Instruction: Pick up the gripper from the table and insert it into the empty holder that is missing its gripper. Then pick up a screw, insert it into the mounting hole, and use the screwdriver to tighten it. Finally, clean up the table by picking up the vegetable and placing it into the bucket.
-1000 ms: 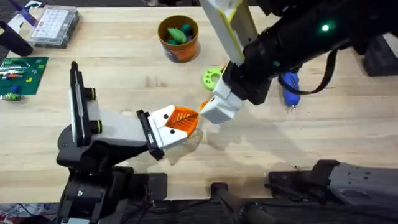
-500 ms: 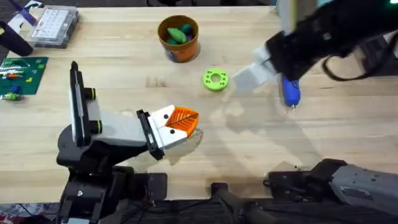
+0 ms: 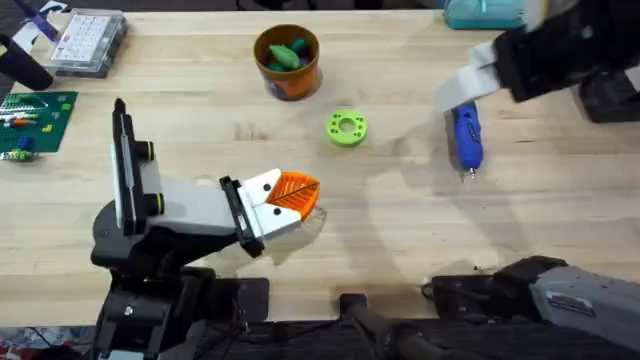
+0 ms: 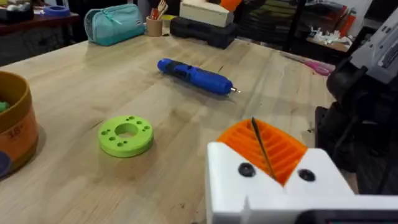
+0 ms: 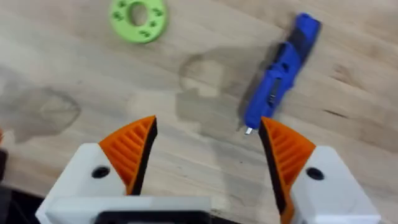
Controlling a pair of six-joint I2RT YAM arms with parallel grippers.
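The holder (image 3: 190, 205), a grey arm body on a black base, lies at the lower left. At its end sit white finger pieces with orange ribbed pads; this is my left gripper (image 3: 293, 192) (image 4: 260, 148), shut with pad against pad, nothing between. I cannot tell the inserted gripper piece from its twin. My right gripper (image 5: 208, 121) (image 3: 468, 88) hangs open and empty above the table, just short of the blue screwdriver (image 3: 466, 140) (image 4: 196, 74) (image 5: 280, 74). The green vegetable (image 3: 285, 55) lies inside the orange bucket (image 3: 290, 80) (image 4: 15, 127). A screw is out of view.
A flat green ring (image 3: 346, 127) (image 4: 125, 134) (image 5: 138, 14) lies between the bucket and the holder's tip. A clear parts box (image 3: 88, 40) and a green circuit board (image 3: 35, 120) sit at the far left. A teal pouch (image 4: 115, 25) stands at the back edge.
My right arm has pulled away from the holder's tip, swinging right and back until it is over the screwdriver. The holder and its pads have not moved.
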